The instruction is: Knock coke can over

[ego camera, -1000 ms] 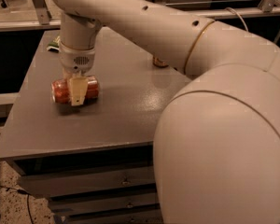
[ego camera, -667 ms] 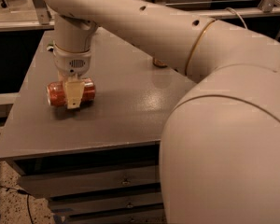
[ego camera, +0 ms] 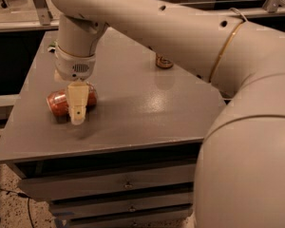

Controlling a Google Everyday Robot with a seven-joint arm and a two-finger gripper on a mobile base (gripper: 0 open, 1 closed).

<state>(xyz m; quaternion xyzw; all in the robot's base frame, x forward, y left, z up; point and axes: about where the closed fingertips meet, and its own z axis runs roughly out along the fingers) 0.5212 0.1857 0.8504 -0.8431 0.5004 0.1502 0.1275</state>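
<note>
Coke can [ego camera: 58, 103] lies toppled near the left table [ego camera: 147, 113] edge, pincer [ego camera: 77, 112] over it, grip unclear.

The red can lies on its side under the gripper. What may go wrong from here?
The coke can lies on its side not far from the table's edge, so it might roll off. The gripper sits right over the can; pushing further down could dent it.

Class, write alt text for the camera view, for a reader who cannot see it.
A red coke can lies on its side on a grey table, with the robot's gripper covering its middle. A gold-brown can sits farther back.
</note>
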